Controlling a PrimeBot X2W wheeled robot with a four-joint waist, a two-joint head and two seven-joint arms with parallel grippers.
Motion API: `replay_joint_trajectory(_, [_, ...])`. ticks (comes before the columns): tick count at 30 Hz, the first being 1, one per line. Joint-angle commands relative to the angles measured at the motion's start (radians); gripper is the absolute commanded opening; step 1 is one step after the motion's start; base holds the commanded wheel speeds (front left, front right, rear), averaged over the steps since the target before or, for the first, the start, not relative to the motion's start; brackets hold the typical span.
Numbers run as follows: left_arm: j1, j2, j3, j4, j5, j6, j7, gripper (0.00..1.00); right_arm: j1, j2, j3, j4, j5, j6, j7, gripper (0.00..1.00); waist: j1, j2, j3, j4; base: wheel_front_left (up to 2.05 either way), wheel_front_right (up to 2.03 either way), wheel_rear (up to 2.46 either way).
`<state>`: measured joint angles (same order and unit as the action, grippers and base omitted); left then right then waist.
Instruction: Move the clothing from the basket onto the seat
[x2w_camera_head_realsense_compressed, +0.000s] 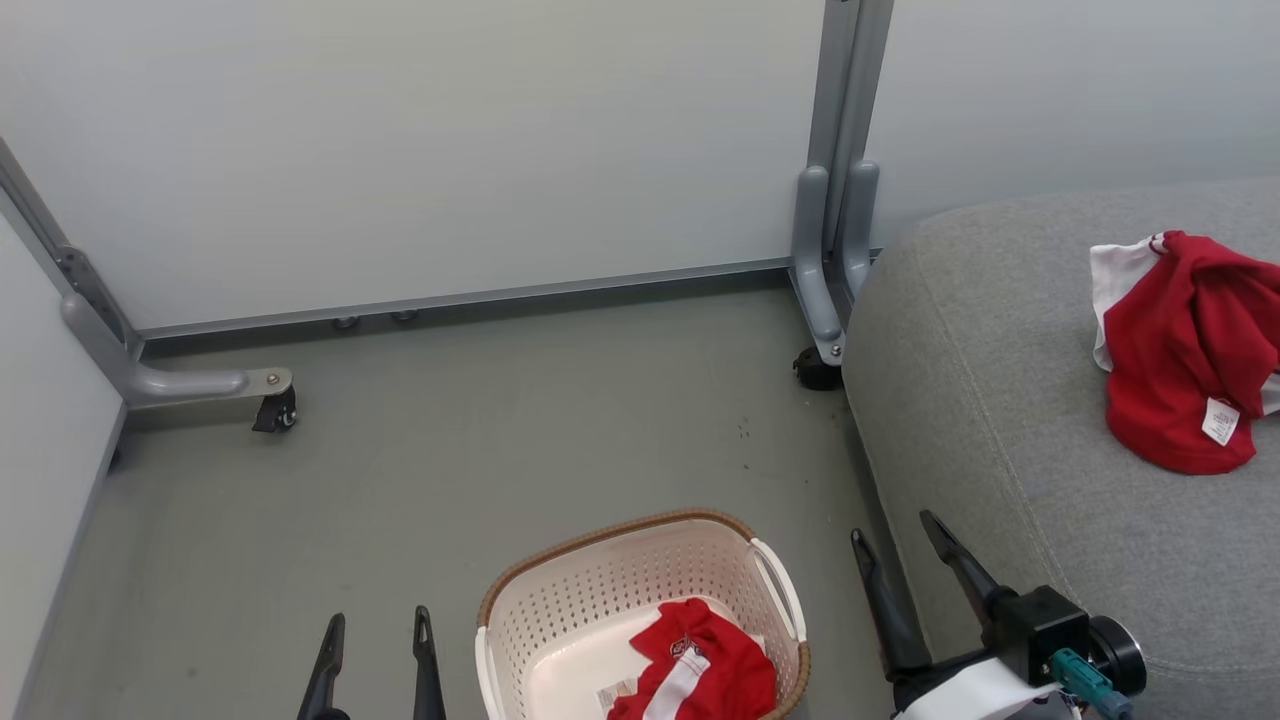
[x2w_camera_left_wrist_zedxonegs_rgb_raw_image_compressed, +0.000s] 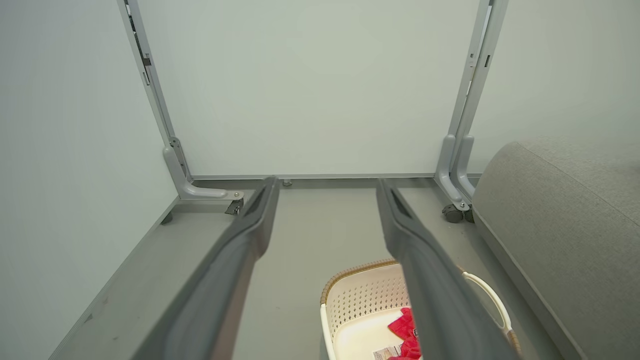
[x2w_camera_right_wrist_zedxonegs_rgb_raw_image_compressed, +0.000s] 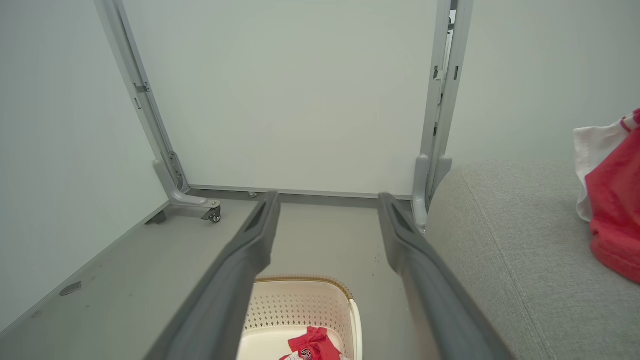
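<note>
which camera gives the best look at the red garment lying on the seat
The head view: the red garment lies nearly whole on the seat, white label and trim visible. The right wrist view has it cut off at the frame's right edge.

The space is enclosed by pale grey-white partition panels: a wide back panel (x2w_camera_head_realsense_compressed: 450, 150), a side panel (x2w_camera_head_realsense_compressed: 40, 450) at the left and a further panel (x2w_camera_head_realsense_compressed: 1050, 90) at the right. They are held by grey metal posts (x2w_camera_head_realsense_compressed: 845, 100) and edged below by a bottom rail (x2w_camera_head_realsense_compressed: 460, 298). Curved feet are fitted with a left castor (x2w_camera_head_realsense_compressed: 276, 412) and a right castor (x2w_camera_head_realsense_compressed: 818, 370), both black. The smooth grey-green floor (x2w_camera_head_realsense_compressed: 450, 450) is marked by a few dark specks (x2w_camera_head_realsense_compressed: 743, 432). Everything is lit softly and evenly.
</note>
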<state>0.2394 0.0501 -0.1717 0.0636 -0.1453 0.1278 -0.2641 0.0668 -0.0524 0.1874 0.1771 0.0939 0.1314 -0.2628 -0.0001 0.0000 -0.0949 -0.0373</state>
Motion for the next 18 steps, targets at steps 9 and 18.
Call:
replay_joint_trajectory(9, [-0.057,0.001,-0.026,0.047,0.038,-0.042,0.000,1.00,-0.020,-0.009,-0.058,-0.018,-0.026,-0.001,-0.003,1.00,0.0001,0.0000,0.074,-0.006,0.00,0.00,0.00])
replay_joint_trajectory(18, [-0.298,0.005,-0.101,0.248,0.064,-0.176,0.000,1.00,-0.118,-0.003,-0.189,-0.120,-0.073,-0.001,-0.003,1.00,0.0001,0.0000,0.336,0.011,0.00,0.00,0.00])
